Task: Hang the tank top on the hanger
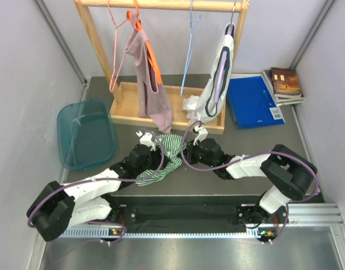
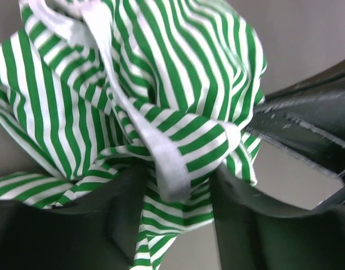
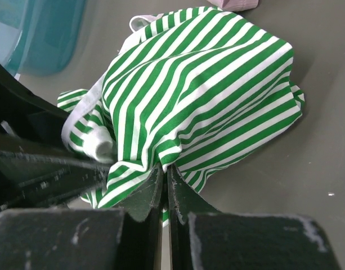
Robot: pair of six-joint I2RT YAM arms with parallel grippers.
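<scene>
**At table centre: right gripper clamped on the striped tank top, left one closing**

At the near middle of the grey table (image 1: 307,169), the right gripper (image 3: 164,183) has its black fingers pressed almost together. They pinch a thin fold at the lower edge of the tank top (image 1: 164,160). The left gripper (image 2: 175,194) sits wider, and a thick bunch of cloth plus a white hem band fills the gap between its dark fingers. Only the right has hold of the cloth.

The tank top is soft knit with thin green-and-white stripes and white-edged straps. It is crumpled into a loose mound between the two wrists, partly draped and partly on the table. Neck and armholes can't be sorted out in the folds. In the left wrist view the fabric fills most of the frame and is slightly blurred; the fingertips are visible in front of it.

Behind stands a wooden rack. Its rail (image 1: 161,4) is cut off by the top edge, and its base is a shallow wooden tray (image 1: 127,104).
- The light-blue wire hanger (image 1: 189,53) hangs bare from the rail, thin, seen nearly edge-on.
- A pink wire hanger (image 1: 117,50) hangs at left.
- An orange hanger (image 1: 151,53) carries a mauve top (image 1: 152,90).
- A white top with dark trim (image 1: 217,73) hangs at right; its hanger is mostly hidden.
- Something white and crumpled (image 1: 190,104) lies in the tray, not identifiable.

A teal plastic basin (image 1: 85,135) sits at left. A blue folder (image 1: 254,101) and stacked books (image 1: 285,84) sit at back right.
</scene>
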